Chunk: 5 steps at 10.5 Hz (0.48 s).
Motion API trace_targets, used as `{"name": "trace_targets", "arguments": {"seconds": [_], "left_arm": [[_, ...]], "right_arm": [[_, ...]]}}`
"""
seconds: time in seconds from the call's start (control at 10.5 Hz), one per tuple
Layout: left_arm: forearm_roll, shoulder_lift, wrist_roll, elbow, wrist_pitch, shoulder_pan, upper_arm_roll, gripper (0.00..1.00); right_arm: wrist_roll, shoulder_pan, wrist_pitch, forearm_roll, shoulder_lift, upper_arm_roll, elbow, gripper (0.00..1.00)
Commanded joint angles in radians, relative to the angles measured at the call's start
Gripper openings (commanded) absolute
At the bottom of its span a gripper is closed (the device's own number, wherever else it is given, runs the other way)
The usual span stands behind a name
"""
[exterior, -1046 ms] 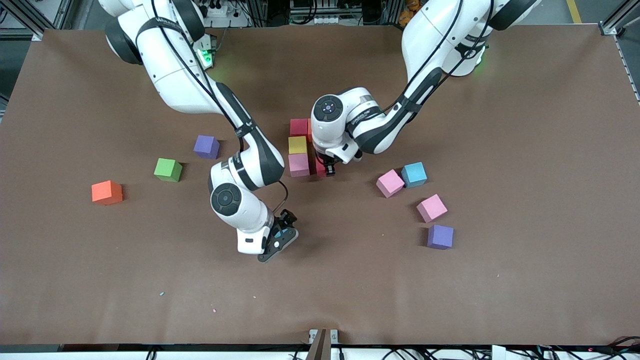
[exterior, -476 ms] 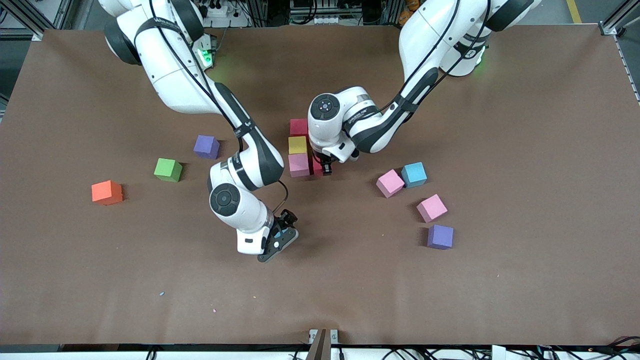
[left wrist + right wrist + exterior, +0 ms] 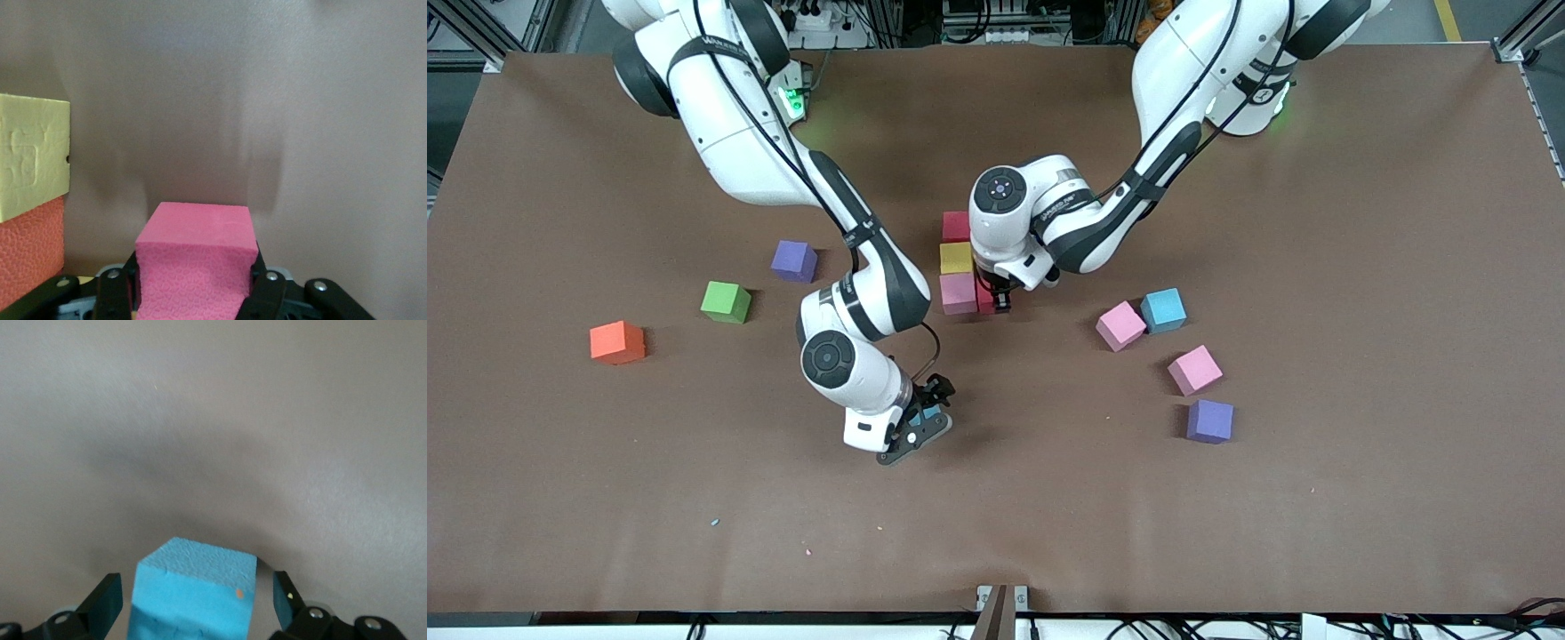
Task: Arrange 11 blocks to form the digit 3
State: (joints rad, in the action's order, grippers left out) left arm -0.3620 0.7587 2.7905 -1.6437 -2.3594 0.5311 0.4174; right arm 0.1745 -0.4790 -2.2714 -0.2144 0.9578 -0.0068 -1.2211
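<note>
A small cluster (image 3: 959, 262) is started; a pink block (image 3: 195, 257) is clamped in the left gripper (image 3: 193, 293), a blue block (image 3: 193, 597) sits between the right gripper's (image 3: 193, 603) open jaws, seven task blocks lie loose

Front view: even, diffuse overhead light, brown table (image 3: 1360, 222) uniformly lit, no glare. Arms cast soft, short-edged shadows on the surface beneath them; each cube has a small dark shadow at its base. Focus sharp across the frame; table edges bow slightly toward the corners. Green glow near both arm bases. Left wrist view: dimmer, broad soft vertical shadow bands over the table; pink block (image 3: 195, 263) close to lens, foam texture resolved. Right wrist view: greyish, washed tone, a diffuse dark shadow above the light blue block (image 3: 193, 593); background soft
</note>
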Motion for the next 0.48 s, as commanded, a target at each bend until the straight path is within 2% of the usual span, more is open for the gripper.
{"name": "trace_targets", "arguments": {"seconds": [0.0,0.1,0.19,0.29,0.38], "left_arm": [[-0.069,0.011,0.235,0.015,-0.004,0.02,0.001,0.0],[-0.069,0.011,0.235,0.015,-0.004,0.02,0.001,0.0],[-0.069,0.013,0.235,0.015,-0.004,0.02,0.001,0.0],[-0.068,0.014,0.235,0.015,-0.004,0.02,0.001,0.0],[-0.069,0.019,0.235,0.015,-0.004,0.02,0.001,0.0]], "right_arm": [[-0.081,0.011,0.024,0.006,-0.007,0.014,-0.018,1.0],[-0.089,0.013,0.035,0.006,-0.008,0.014,-0.017,0.66],[-0.089,0.016,0.071,0.004,-0.016,0.014,-0.015,0.08],[-0.09,0.016,0.125,0.001,-0.028,0.007,-0.006,0.0],[-0.105,0.013,0.162,0.001,-0.034,-0.01,-0.003,0.0]]}}
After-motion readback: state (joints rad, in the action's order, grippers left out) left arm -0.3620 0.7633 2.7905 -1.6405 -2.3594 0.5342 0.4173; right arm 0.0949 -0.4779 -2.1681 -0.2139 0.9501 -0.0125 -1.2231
